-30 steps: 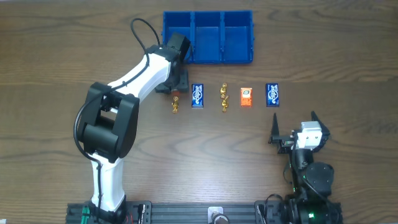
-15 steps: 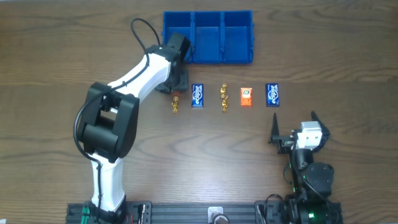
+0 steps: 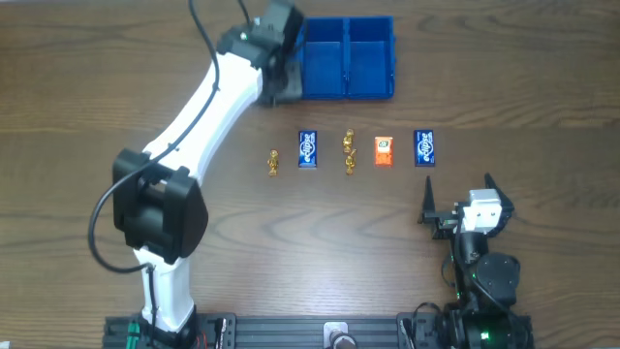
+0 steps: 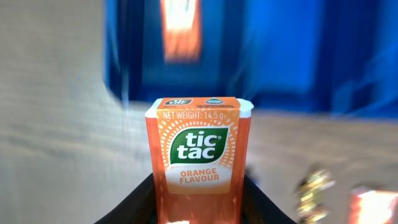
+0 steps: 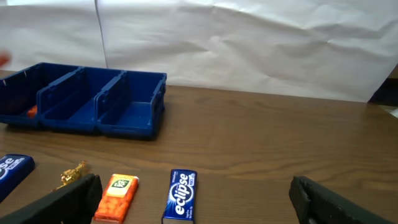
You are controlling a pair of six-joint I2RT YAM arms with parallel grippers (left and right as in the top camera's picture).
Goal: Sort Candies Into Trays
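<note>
My left gripper (image 4: 200, 202) is shut on an orange mint box (image 4: 200, 149), held upright before the blue three-compartment tray (image 4: 298, 56). From above, the left gripper (image 3: 279, 27) is over the tray's left end (image 3: 347, 58). Something orange (image 4: 180, 28) lies inside the tray. On the table lie a row of candies: a gold candy (image 3: 273, 162), a blue gum pack (image 3: 308, 148), two gold candies (image 3: 349, 152), another orange box (image 3: 384, 150) and a second blue pack (image 3: 424, 147). My right gripper (image 3: 457, 196) is open near its base, nothing between its fingers.
The tray's middle (image 3: 325, 53) and right (image 3: 371, 53) compartments look empty from above. Bare wooden table (image 3: 542, 116) surrounds the candy row. A white backdrop (image 5: 249, 43) stands behind the table's far edge.
My left arm has risen from the table beside the gold candy and swung up to the tray's left end, carrying the orange box. The right arm has not moved.
</note>
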